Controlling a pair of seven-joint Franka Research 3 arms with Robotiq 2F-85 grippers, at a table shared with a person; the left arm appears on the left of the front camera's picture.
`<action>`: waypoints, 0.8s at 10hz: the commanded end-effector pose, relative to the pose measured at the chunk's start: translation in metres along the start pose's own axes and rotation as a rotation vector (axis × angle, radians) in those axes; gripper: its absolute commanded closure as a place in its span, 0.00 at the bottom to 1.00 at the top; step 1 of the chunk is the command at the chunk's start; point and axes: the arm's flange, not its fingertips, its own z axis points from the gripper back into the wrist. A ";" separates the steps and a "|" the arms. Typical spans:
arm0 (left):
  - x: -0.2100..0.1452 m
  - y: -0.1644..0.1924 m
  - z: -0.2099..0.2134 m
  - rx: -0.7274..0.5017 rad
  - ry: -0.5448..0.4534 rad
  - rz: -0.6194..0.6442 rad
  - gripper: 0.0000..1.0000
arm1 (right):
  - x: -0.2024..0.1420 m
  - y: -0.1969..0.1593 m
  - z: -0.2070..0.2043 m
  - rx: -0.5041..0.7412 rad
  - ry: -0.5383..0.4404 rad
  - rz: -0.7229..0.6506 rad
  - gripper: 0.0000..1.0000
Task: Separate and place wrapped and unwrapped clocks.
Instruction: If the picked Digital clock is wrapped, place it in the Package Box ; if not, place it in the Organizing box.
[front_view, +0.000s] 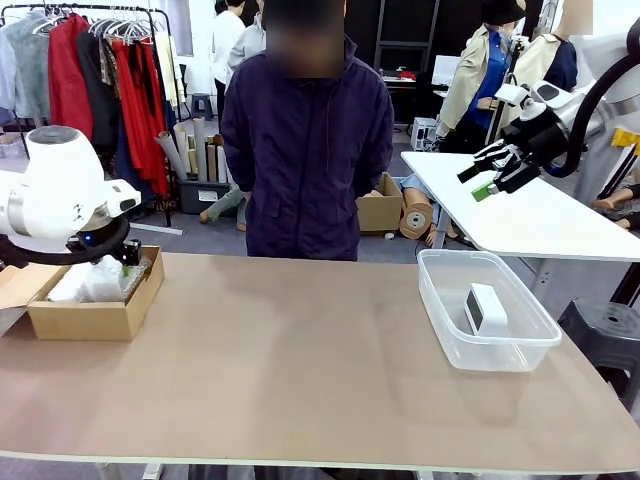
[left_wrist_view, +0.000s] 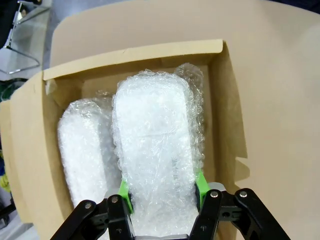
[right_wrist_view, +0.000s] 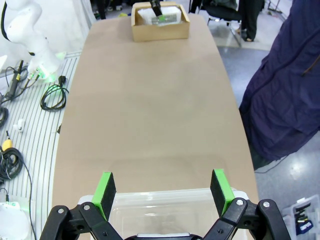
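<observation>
In the left wrist view my left gripper (left_wrist_view: 162, 192) is shut on a bubble-wrapped clock (left_wrist_view: 155, 145) that sits inside the cardboard box (left_wrist_view: 227, 115). A second wrapped clock (left_wrist_view: 85, 150) lies beside it in the same box. From the front, the left arm hangs over that box (front_view: 95, 318) with the wrapped clocks (front_view: 88, 282) showing white inside. The unwrapped clock (front_view: 487, 308), white with a dark screen, stands in the clear plastic tub (front_view: 450, 335) at the right. My right gripper (front_view: 478, 180) is open and raised high; the tub's rim (right_wrist_view: 165, 205) lies below it (right_wrist_view: 162, 192).
A person in a dark jacket (front_view: 305, 140) stands at the table's far edge, hands out of sight. A second white table (front_view: 530, 215) stands behind at the right. The brown tabletop (front_view: 300, 360) stretches bare between box and tub.
</observation>
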 end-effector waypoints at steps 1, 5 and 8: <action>-0.005 -0.003 -0.007 -0.005 0.003 -0.014 1.00 | 0.002 0.003 0.000 0.005 0.017 0.009 0.00; -0.010 0.000 -0.014 -0.007 0.013 -0.005 0.88 | 0.002 0.003 0.000 0.005 0.017 0.009 0.00; -0.012 -0.003 -0.018 -0.014 0.025 -0.005 0.76 | 0.002 0.003 0.000 0.005 0.017 0.009 0.00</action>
